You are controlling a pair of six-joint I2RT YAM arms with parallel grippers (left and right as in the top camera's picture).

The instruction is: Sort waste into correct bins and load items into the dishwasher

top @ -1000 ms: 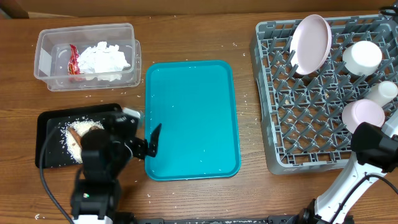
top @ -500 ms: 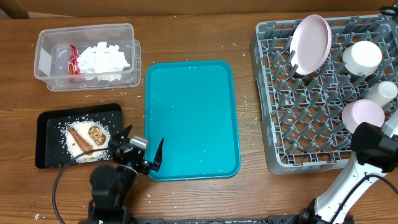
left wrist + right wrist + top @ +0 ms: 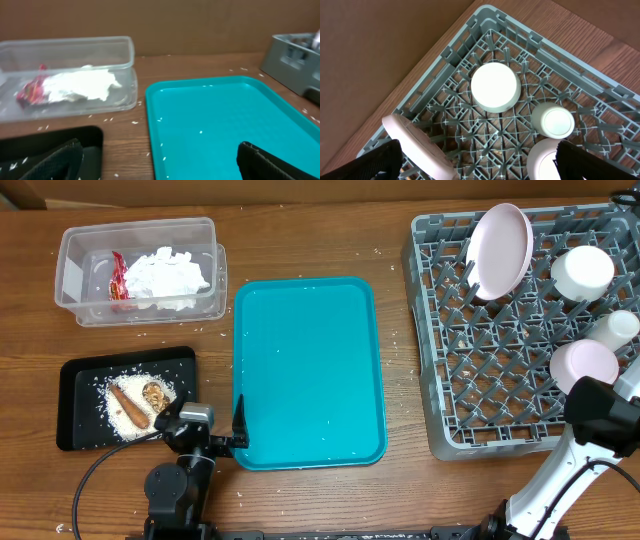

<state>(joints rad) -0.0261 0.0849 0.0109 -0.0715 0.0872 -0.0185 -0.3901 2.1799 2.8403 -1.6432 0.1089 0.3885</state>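
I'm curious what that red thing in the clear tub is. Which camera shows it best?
The overhead view: the red-and-silver wrapper lies sharp in the clear tub beside the white napkins. The left wrist view shows only a red blur through the tub's wall. The right wrist view shows the dish rack instead.

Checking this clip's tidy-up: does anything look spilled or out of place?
Only small stuff: stray white crumbs lie scattered on the table around the teal tray and grey rack, outside the black tray. Nothing else stands out.
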